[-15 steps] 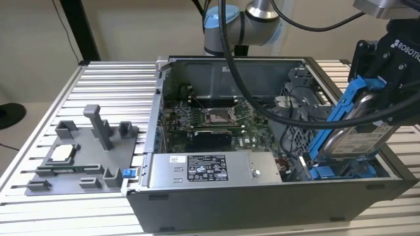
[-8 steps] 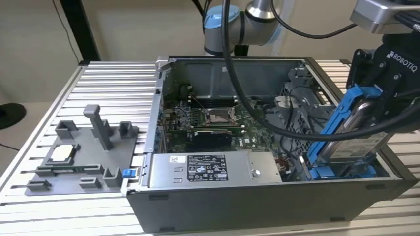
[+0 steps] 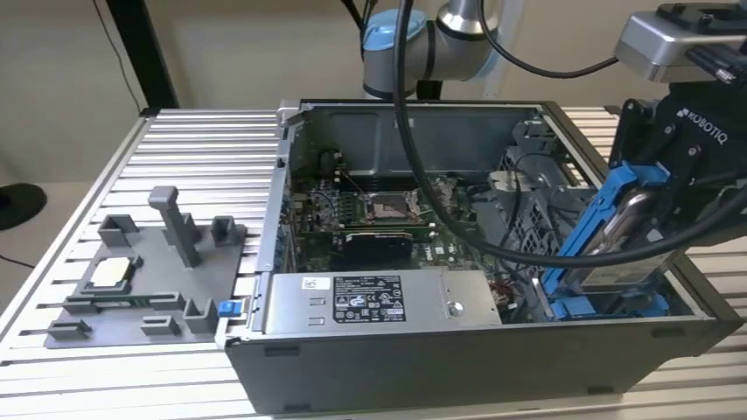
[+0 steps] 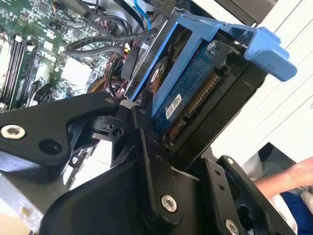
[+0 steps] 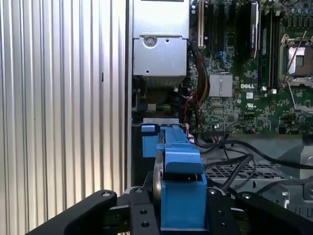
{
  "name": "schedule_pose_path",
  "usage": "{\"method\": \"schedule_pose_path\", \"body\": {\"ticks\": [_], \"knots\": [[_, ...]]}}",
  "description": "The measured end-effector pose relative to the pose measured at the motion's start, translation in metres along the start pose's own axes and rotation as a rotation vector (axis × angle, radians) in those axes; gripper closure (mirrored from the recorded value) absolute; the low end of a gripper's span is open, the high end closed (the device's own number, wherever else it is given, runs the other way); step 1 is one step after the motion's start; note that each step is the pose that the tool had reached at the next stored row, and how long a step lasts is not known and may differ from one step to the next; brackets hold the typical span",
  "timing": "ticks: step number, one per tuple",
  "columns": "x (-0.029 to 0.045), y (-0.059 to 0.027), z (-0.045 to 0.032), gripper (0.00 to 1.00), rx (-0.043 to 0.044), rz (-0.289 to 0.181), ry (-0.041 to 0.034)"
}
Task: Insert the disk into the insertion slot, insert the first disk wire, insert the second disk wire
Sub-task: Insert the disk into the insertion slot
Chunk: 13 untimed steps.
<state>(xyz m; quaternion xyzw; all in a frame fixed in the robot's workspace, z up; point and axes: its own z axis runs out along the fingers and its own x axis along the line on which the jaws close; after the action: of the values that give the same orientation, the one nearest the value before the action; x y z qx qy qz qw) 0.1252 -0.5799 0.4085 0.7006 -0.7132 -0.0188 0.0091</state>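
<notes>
Fingers (image 5: pixel 142 215) of your black gripper (image 5: pixel 181 208) are closed on the disk (image 5: pixel 182 161), a flat silver-grey hard drive clipped in a bright blue plastic frame. In the first wrist view you can see it edge-on, with one finger pressed to each broad face. In the second wrist view the disk (image 4: pixel 183 83) turns its blue circuit board and its row of gold connector contacts toward you, and a blurred person's hand (image 4: pixel 299 175) shows past the gripper body. In the exterior view your gripper (image 3: pixel 659 197) holds the disk (image 3: pixel 624 232) tilted, upper end leaning toward the exterior view's right, at that end of the open grey metal computer case (image 3: pixel 467 367). Its lower end hangs close above a blue plastic drive bay (image 3: pixel 601 308) in the case's corner; you cannot tell whether the two touch. In front of the disk, a thick black cable sags across the exterior view. A green motherboard (image 3: pixel 373 210) lies on the case floor. A grey labelled power-supply box (image 3: pixel 373 302) sits along the case wall nearest the exterior camera. The case stands on a silver slatted metal table (image 3: pixel 198 149). A grey plastic fixture tray (image 3: pixel 140 280) rests on the table just beside the case, on the exterior view's left. A grey and light-blue arm (image 3: pixel 403 35) rises behind the case.
</notes>
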Motion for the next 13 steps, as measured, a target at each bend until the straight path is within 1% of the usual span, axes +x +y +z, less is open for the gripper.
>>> {"method": "schedule_pose_path", "body": {"ticks": [5, 13], "knots": [[0.0001, -0.0006, 0.0088, 1.0, -0.0001, 0.0, -0.0025], [0.0003, -0.0018, 0.0228, 1.0, -0.0003, 0.0, -0.0044]]}}
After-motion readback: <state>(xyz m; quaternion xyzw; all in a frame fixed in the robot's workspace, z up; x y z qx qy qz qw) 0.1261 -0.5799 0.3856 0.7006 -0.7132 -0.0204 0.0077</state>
